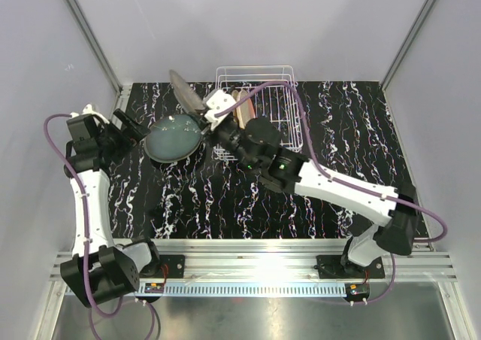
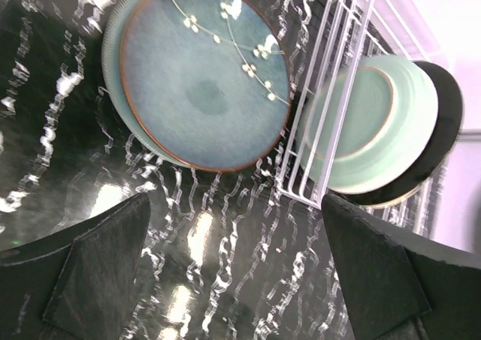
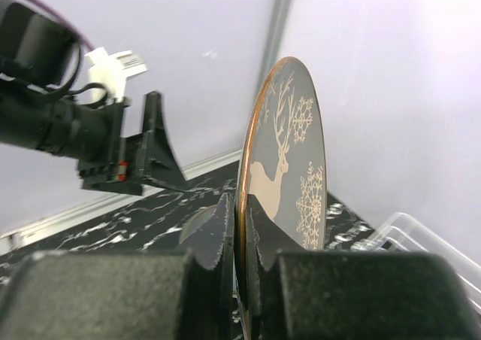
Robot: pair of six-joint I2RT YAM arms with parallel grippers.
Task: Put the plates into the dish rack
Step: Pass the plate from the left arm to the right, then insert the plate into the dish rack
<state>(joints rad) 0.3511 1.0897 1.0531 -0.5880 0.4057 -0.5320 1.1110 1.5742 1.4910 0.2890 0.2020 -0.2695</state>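
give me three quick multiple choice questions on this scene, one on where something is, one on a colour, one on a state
1. Where is the blue blossom plate relative to the dish rack?
A inside it
B outside it, stacked on another plate on the table
C leaning on its far wall

2. What colour is the frontmost racked plate in the left wrist view?
A red
B yellow
C pale green

3. The right jaws are:
A shut on the deer plate
B open and empty
C shut on nothing

Answers: 1 B, it lies flat on a ribbed green plate beside the rack. 2 C, pale green shows through the wires. 3 A, the plate stands on edge, clamped between them.
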